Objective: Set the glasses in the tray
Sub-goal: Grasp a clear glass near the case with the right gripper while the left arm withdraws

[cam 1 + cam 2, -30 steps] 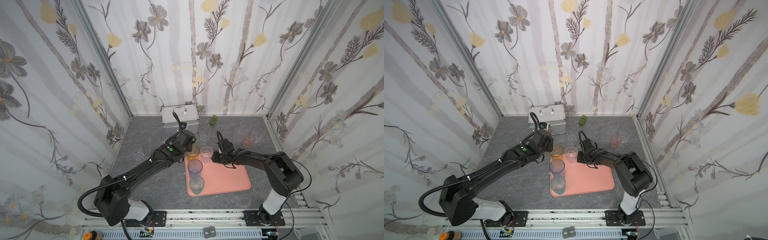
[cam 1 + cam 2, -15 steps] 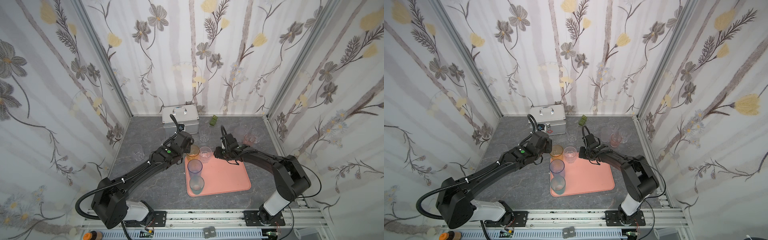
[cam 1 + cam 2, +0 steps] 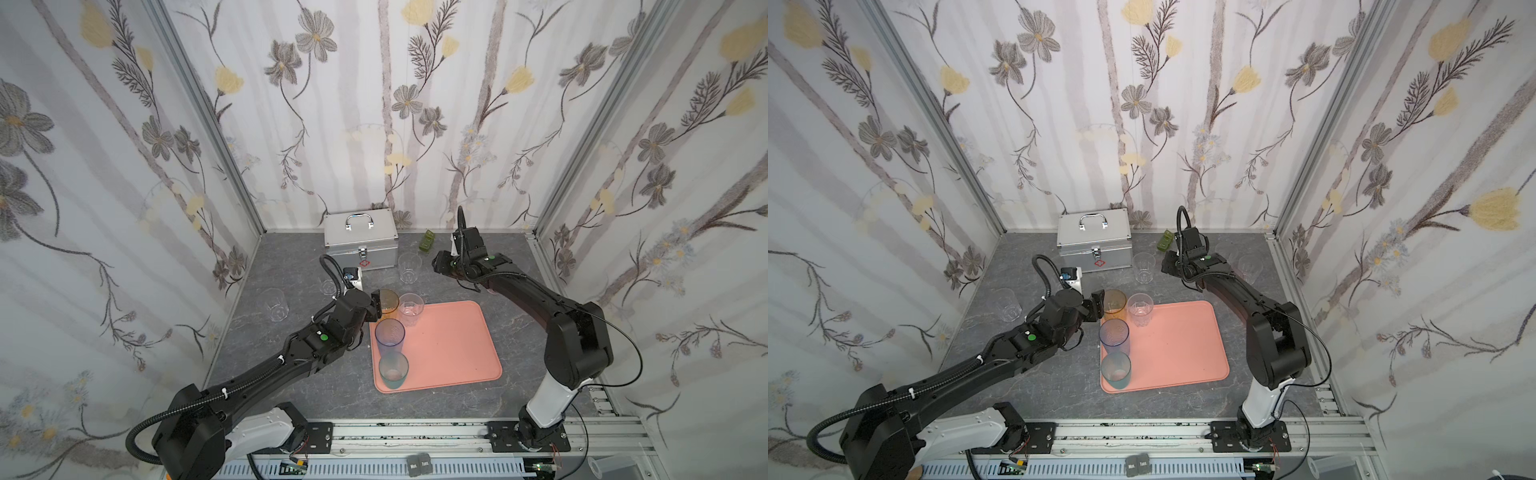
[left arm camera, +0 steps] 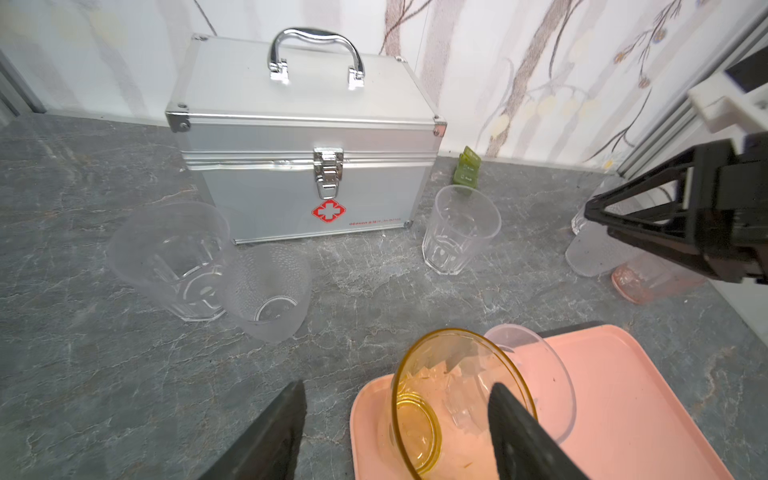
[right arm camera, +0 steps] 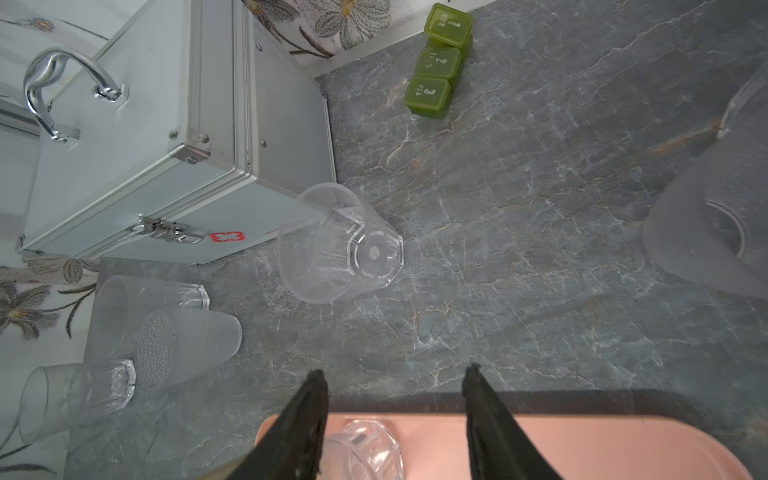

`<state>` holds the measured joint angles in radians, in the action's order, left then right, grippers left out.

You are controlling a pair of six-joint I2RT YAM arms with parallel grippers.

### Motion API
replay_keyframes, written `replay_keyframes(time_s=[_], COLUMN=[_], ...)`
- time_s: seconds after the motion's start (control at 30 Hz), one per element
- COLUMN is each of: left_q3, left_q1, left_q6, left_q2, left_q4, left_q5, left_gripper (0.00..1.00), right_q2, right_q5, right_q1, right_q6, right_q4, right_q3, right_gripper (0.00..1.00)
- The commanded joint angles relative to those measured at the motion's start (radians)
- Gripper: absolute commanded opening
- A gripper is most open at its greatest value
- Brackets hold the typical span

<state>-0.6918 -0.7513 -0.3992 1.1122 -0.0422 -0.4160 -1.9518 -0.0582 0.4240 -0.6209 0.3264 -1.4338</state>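
Left jaws have widened around the amber glass (image 3: 388, 301); right arm (image 3: 519, 291) retreated.

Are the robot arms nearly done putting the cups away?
Not yet. Four glasses stand in the tray: amber, clear, blue, teal. The left gripper, jaws open, sits at the amber one; the right gripper is empty. Several more glasses wait on the table.
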Motion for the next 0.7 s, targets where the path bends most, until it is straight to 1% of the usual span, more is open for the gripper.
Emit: replay_keyframes(time_s=[0.0, 0.13, 0.2, 0.37, 0.5, 0.57, 0.67], left_q3=[0.075, 0.182, 0.222, 0.252, 0.244, 0.242, 0.239], left_q1=[-0.003, -0.005, -0.005, -0.007, -0.007, -0.006, -0.007], left_q6=[-0.035, -0.088, -0.104, -0.093, -0.095, -0.105, -0.111], left_q2=[-0.061, -0.156, -0.194, -0.243, -0.237, -0.226, -0.203], left_q4=[-0.088, -0.112, -0.117, -0.12, -0.123, -0.125, -0.127], left_q5=[-0.026, -0.012, -0.014, -0.026, -0.023, -0.014, 0.001], left_gripper=[0.74, 0.76, 0.76, 0.76, 0.76, 0.76, 0.76], right_q2=[-0.087, -0.199, -0.269, -0.406, -0.445, -0.453, -0.454], right_q5=[-0.043, -0.078, -0.083, -0.084, -0.056, -0.052, -0.037], right_q1=[-0.001, 0.002, 0.007, 0.019, 0.022, 0.022, 0.022], right_q6=[-0.062, -0.078, -0.071, -0.053, -0.048, -0.042, -0.023], right_q4=[-0.074, -0.115, -0.099, -0.041, -0.026, -0.027, -0.015], right_q3=[-0.071, -0.156, -0.226, -0.36, -0.382, -0.382, -0.381], right_gripper=[0.54, 0.54, 0.53, 0.51, 0.48, 0.42, 0.22])
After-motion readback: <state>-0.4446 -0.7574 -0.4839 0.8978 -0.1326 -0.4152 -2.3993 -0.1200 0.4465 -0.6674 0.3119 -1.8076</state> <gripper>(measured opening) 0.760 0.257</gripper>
